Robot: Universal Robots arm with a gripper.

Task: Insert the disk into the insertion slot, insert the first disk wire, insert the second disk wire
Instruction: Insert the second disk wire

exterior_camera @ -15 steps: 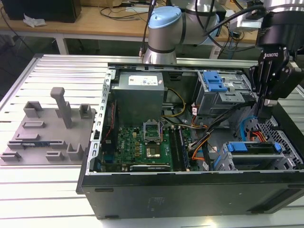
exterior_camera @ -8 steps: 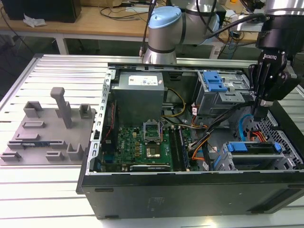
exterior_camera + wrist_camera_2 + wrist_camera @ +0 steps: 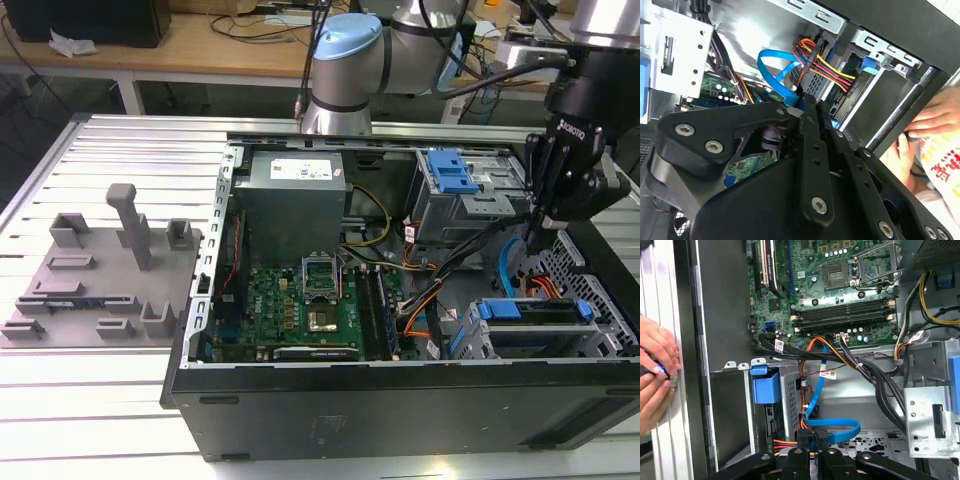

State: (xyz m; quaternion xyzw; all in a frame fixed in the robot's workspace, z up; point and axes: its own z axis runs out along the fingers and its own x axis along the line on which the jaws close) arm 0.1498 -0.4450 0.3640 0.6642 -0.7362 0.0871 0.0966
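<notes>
One disk (image 3: pixel 535 312) in slot (image 3: pixel 600 342), lengthwise across exterior view | jaws clamp blue wire (image 3: pixel 832 427)

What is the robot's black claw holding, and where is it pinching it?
The black gripper is shut on the flat blue cable, pinching its black plug end.

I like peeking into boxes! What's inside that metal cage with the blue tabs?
The cage holds the disk; its blue carrier shows at the top. Whatever sits lower is hidden behind the cage's walls.
</notes>
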